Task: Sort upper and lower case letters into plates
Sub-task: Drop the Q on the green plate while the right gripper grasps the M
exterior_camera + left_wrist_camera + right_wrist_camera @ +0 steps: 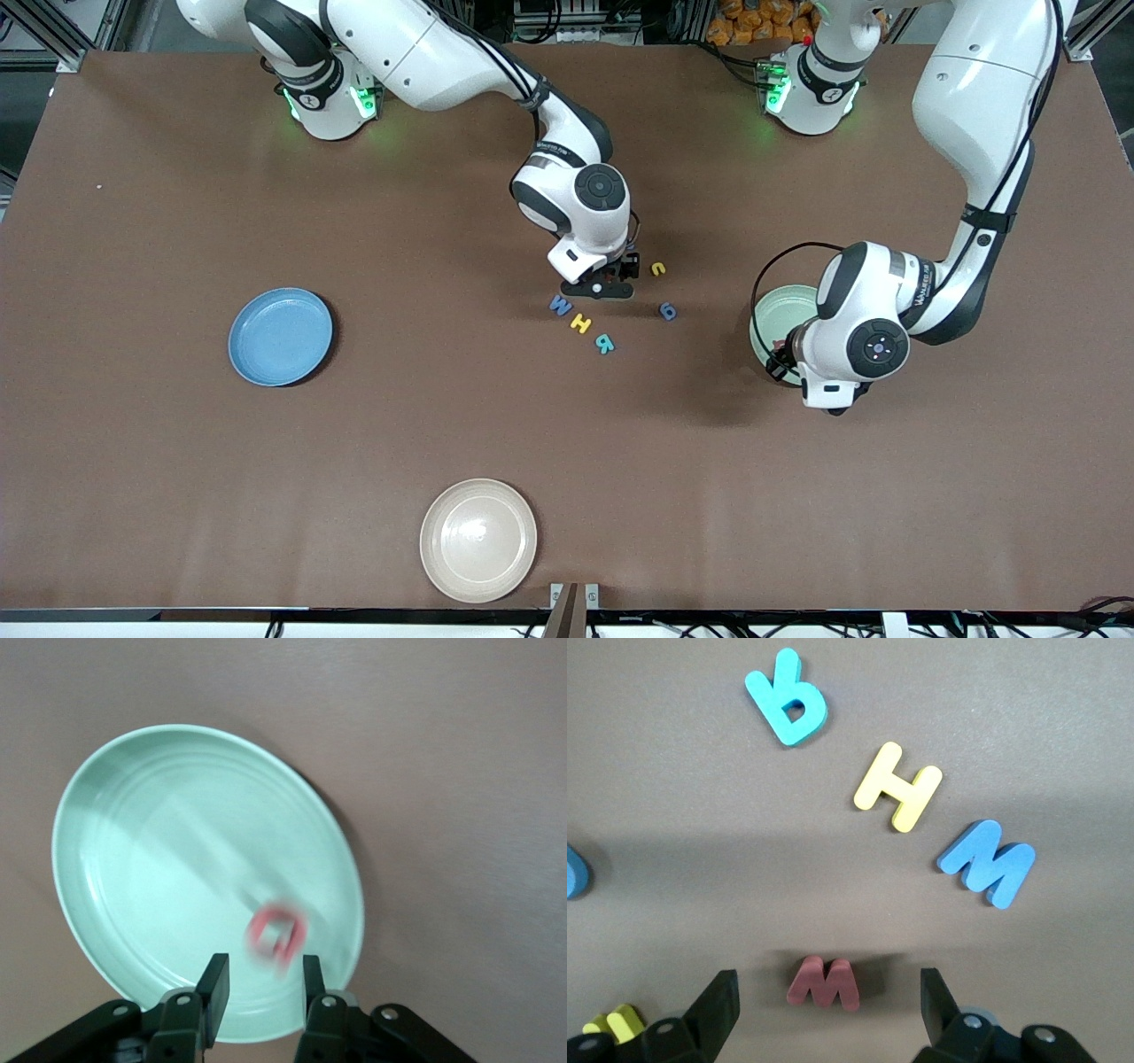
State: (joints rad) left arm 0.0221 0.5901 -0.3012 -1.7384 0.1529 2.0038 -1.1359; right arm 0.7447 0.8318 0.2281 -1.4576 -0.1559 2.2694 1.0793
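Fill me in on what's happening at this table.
Two arms are sorting foam letters into plates. The left tool, fingers open, hangs over the mint green plate, where a blurred red letter shows. The right tool is open over the red w in the letter cluster. The blue M, yellow H, teal R, blue g and yellow u lie on the table. The blue plate holds nothing.

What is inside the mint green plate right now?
The left wrist view shows one red letter in the mint green plate, blurred, so its shape is unclear. The open left gripper hangs over the plate's rim. In the front view the left arm covers much of the plate.
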